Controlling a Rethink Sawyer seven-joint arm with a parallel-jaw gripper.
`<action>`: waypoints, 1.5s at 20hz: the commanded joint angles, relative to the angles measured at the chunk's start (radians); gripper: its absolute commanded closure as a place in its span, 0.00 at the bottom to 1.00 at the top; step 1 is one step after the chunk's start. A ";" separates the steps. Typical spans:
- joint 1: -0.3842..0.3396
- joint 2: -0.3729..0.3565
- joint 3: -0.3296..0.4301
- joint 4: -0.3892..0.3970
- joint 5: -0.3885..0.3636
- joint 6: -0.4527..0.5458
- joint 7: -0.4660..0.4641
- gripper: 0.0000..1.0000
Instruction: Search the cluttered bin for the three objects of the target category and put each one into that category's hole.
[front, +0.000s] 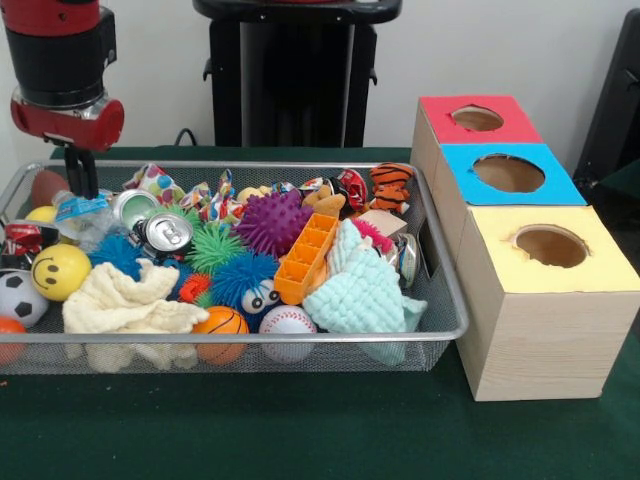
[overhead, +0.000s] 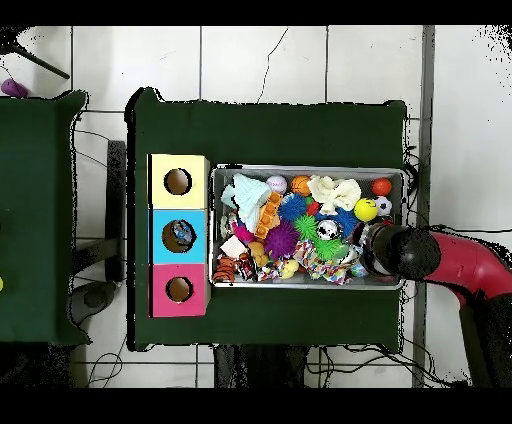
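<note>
Bottle with the blue label (front: 82, 208) sits right under the gripper (front: 82, 182), in the corner of the bin (front: 250, 335) wedged beside a silver can (front: 166, 233) and a yellow smiley ball (front: 60, 271). The gripper is closed, but honestly can't tell if it's already pinching the bottle, its tips are half hidden in the clutter. My take: come down straight and squeeze the thin plastic gently so it doesn't crumple or squirt out, then lift clear of the rim before swinging off. The red-topped box's hole (front: 477, 118) is well apart from the gripper, past the opposite end of the bin on the bench (front: 300, 430). Arm hangs near vertical, wrist pointing down; from overhead it reaches in over the bin's end
</note>
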 joint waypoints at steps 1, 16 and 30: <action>-0.023 0.067 0.037 -0.026 -0.074 -0.044 -0.152 1.00; -0.056 0.128 0.047 0.016 -0.082 -0.064 -0.134 0.00; -0.071 0.243 0.045 -0.013 -0.120 -0.131 -0.149 0.00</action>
